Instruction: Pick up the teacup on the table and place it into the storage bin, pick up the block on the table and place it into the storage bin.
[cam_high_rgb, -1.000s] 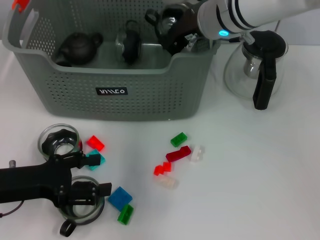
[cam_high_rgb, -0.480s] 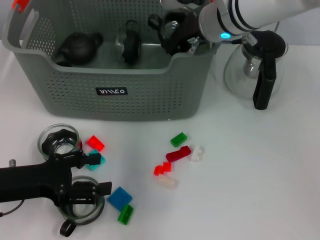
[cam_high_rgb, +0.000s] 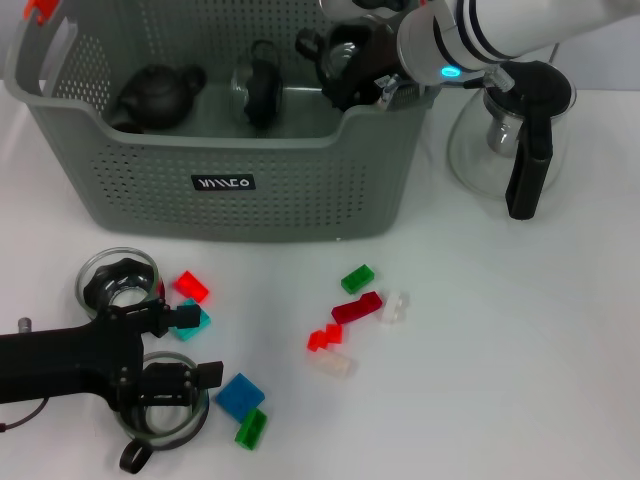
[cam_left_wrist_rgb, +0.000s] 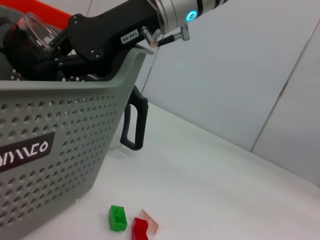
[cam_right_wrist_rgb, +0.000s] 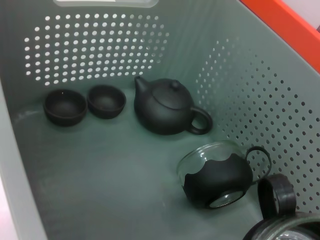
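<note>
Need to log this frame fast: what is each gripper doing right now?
Left gripper: open, low over a glass teacup on the table.
Right gripper: shut on a glass cup, over the storage bin.

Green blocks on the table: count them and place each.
2. One green block lies in front of the storage bin, beside the dark red block; the other lies beside the blue block near the left gripper. More may hide under that arm.
</note>
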